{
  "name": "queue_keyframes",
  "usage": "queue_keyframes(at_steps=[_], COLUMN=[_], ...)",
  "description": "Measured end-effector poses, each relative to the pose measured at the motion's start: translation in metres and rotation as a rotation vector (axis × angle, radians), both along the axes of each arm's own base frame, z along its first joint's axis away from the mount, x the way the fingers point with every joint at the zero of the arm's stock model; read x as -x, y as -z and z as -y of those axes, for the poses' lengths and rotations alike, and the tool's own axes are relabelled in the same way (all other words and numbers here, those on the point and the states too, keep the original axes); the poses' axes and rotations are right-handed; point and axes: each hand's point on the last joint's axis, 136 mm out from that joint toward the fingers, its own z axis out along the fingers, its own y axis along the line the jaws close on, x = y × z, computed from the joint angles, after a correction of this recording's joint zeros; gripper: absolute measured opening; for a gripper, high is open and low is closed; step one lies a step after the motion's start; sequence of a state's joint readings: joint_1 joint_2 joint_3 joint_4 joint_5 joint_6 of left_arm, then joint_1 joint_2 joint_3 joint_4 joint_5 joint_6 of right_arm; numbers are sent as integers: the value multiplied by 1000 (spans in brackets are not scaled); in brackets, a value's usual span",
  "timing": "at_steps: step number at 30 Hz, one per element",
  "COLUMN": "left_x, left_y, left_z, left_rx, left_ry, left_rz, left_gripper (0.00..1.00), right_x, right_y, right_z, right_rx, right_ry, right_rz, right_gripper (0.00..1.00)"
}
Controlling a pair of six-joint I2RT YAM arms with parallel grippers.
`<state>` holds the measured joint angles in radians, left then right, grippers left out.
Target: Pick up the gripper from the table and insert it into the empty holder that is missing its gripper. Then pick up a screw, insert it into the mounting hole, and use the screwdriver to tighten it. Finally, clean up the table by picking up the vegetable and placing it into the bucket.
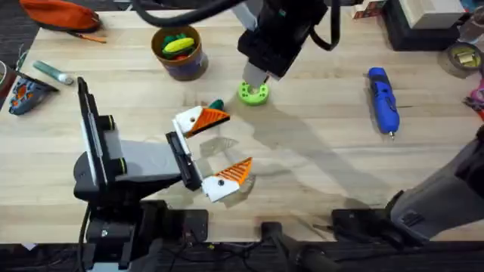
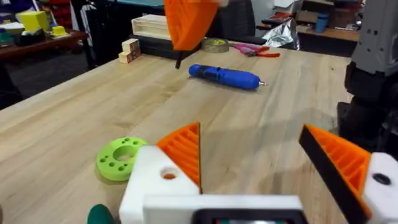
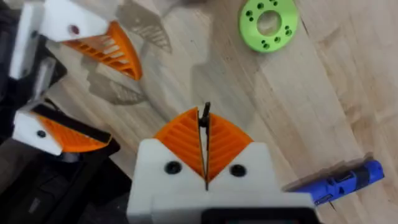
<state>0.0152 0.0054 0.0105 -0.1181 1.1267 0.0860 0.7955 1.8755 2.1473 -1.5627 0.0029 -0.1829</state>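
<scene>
My left gripper [image 1: 238,139] is held open above the table, an orange finger piece in each white holder [image 1: 189,121]. The far holder's mounting hole [image 2: 168,175] shows orange. My right gripper [image 3: 206,121] hangs over the green ring [image 1: 253,92], shut on a thin dark screw [image 3: 206,112] that sticks out between its pads. The blue screwdriver [image 1: 383,100] lies at the right of the table. A small dark green vegetable [image 1: 217,104] rests beside the left gripper's far finger. The bucket [image 1: 180,51] stands at the back with yellow and green pieces inside.
An orange pouch [image 1: 60,13] and small tools lie at the back left. A tape roll [image 1: 461,57] and dark boxes sit at the back right. Bare wood stretches between the green ring and the screwdriver.
</scene>
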Motion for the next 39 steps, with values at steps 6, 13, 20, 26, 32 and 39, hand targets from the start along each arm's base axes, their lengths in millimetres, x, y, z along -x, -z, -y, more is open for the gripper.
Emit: queue_keyframes(at_steps=[6, 13, 20, 26, 32, 39], left_x=[0, 0, 0, 0, 0, 0], left_y=[0, 0, 0, 0, 0, 0], left_z=[0, 0, 0, 0, 0, 0], left_rx=[0, 0, 0, 0, 0, 0], left_ry=[0, 0, 0, 0, 0, 0], left_rz=[0, 0, 0, 0, 0, 0], left_gripper=[986, 986, 985, 986, 986, 986], right_x=[9, 22, 28, 28, 31, 40], right_y=[-11, -19, -31, -34, -23, -16], right_z=[-8, -22, -33, -47, -64, -83], right_rx=[-17, -34, -66, -85, -72, -72], right_ry=[-37, -111, -165, -202, -253, -317], right_rz=[17, 39, 73, 95, 87, 79], right_gripper=[5, 5, 5, 5, 5, 5])
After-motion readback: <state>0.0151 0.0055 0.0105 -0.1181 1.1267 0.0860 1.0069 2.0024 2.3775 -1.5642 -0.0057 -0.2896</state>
